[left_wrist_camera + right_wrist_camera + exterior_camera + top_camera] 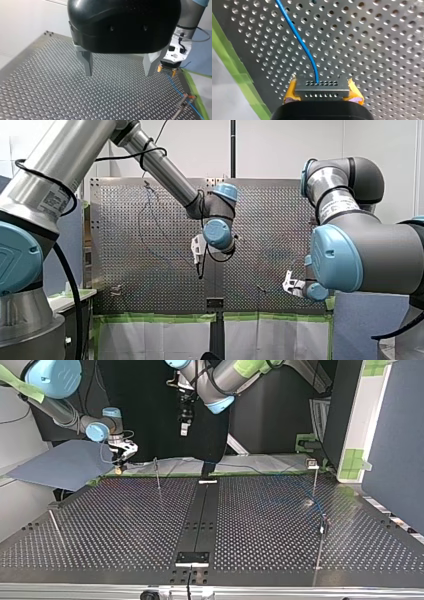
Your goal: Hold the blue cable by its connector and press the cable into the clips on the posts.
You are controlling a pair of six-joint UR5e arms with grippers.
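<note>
My right hand (322, 93) pinches the connector (322, 86) between yellow pads, low in front of the upright board near its green-taped edge. The blue cable (299, 40) leaves the connector and runs ahead across the holes. In the left wrist view it passes close by a post (183, 103). My left hand (119, 72) hangs in front of the board, metal fingers spread wide.

The perforated board (374, 50) is dull metal, my left hand (118, 74) has a glossy black plastic shell and matt grey metal fingers (86, 62), and the blue cable (297, 35) is smooth.
</note>
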